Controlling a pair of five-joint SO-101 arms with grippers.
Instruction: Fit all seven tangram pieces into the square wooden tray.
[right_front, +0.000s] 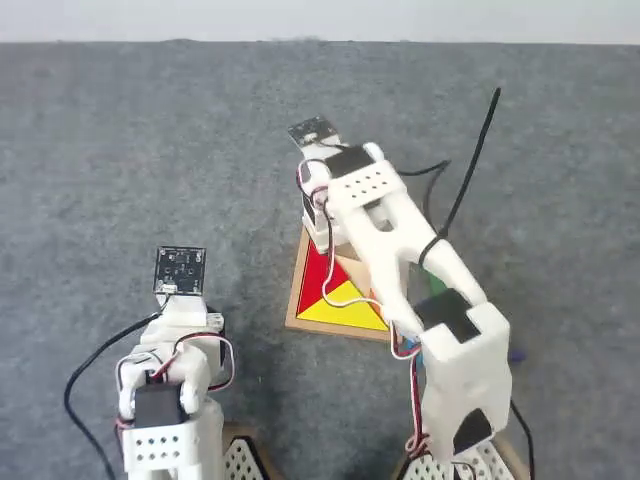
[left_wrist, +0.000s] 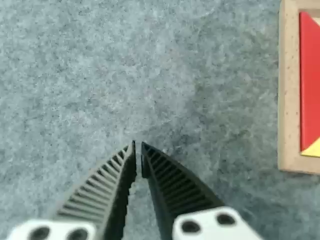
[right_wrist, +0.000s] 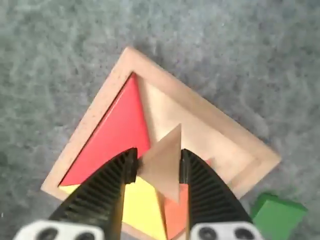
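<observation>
Grey felt tabletop, right fingers clamping pale wooden triangle over half-filled tray, left fingers clenched empty

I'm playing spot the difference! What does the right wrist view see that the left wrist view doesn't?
Right wrist view, not the left: the right gripper shut on a pale wooden triangle, an orange piece in the square wooden tray, a green block on the grey carpet. Left wrist view, not the right: the left gripper, shut, over carpet. Both: the tray, its red triangle, its yellow triangle, the carpet.
</observation>
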